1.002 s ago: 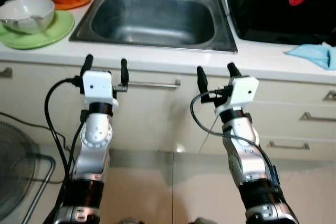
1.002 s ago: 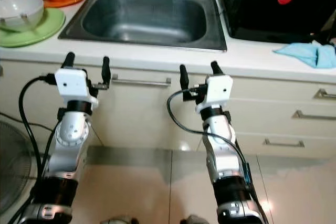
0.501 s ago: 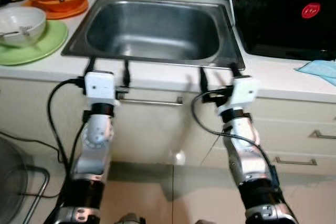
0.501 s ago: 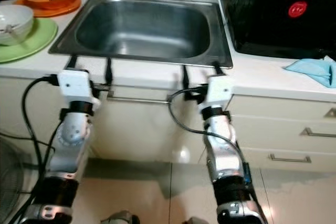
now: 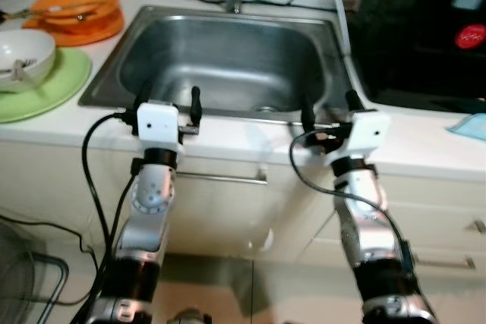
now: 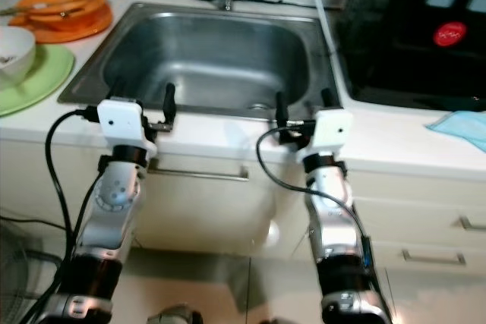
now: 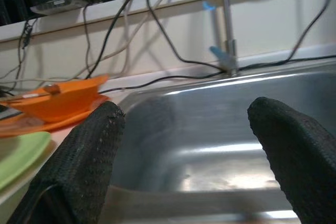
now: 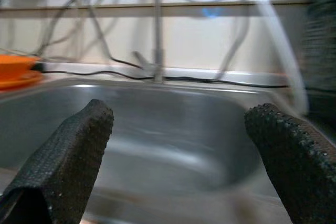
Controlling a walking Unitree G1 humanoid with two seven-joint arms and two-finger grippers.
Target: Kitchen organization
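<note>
The left gripper (image 5: 168,102) is held up at the front edge of the surface (image 5: 243,136), its two black fingers (image 7: 84,166) spread apart with nothing between them, pointing toward the sink (image 5: 228,62). The right gripper (image 5: 328,108) stands level with it at 3 o'clock, fingers (image 8: 73,156) likewise apart and empty, over the front right rim of the same sink. Both silver arms rise from below, each trailing a black cable.

The steel sink lies at 12 o'clock from the two grippers, its basin bare, with a drain (image 5: 263,109) near the front. A tap (image 7: 227,30) stands at the far rim, and dark cords (image 7: 173,51) run along the wall behind it.

At 10 o'clock from the left gripper, a white bowl (image 5: 23,58) with a utensil in it sits on a green plate (image 5: 42,89). Beyond that, at 11 o'clock, orange dishes (image 5: 76,9) are stacked, with utensils lying across the top.

At 2 o'clock from the right gripper a black appliance (image 5: 425,28) with a red round label (image 5: 471,36) stands on the surface, and a blue cloth (image 6: 463,125) lies at 3 o'clock, just in front of it. Under the surface, a cupboard handle (image 5: 224,178) runs between the arms.
</note>
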